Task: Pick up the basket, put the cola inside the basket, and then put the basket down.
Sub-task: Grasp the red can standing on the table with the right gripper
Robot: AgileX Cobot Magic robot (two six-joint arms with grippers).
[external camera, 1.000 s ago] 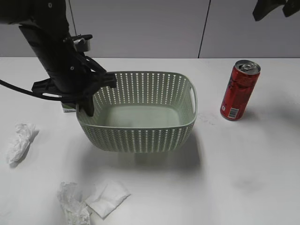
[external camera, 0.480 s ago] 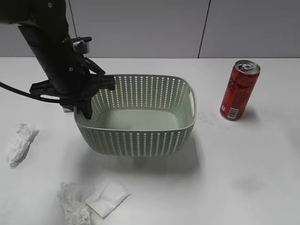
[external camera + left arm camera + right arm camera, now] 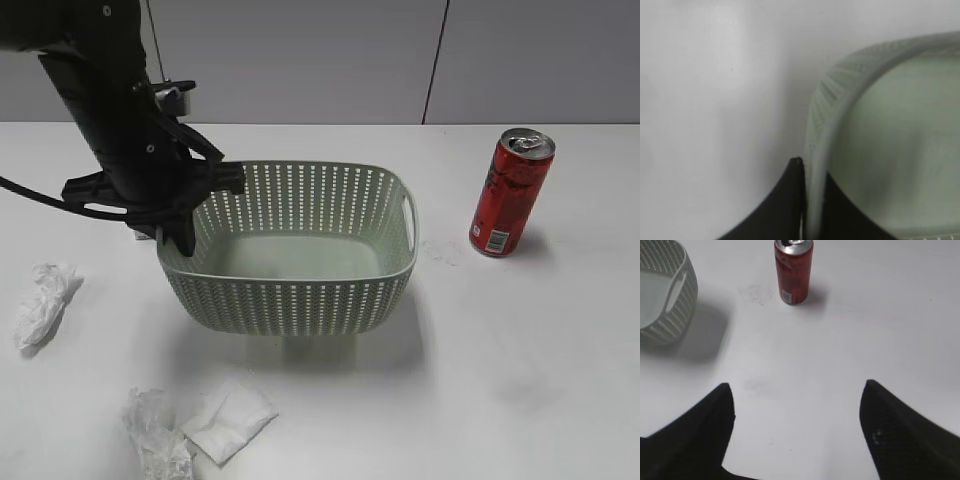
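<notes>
The left gripper (image 3: 175,225) is pinching the left rim of the basket (image 3: 300,290), one finger (image 3: 790,200) outside the wall and one inside, holding it lifted clear of the white table (image 3: 520,380). Crumpled tissues (image 3: 190,425) are lying below and to the left of it. The right gripper (image 3: 797,405) is hanging wide apart and holding nothing; the cola (image 3: 793,271) is standing upright well ahead of it, with bare table between them.

My left gripper (image 3: 178,215) pinches the basket (image 3: 300,290) rim's left end; the cola (image 3: 511,193) stands right, crumpled tissues (image 3: 190,425) in front.
</notes>
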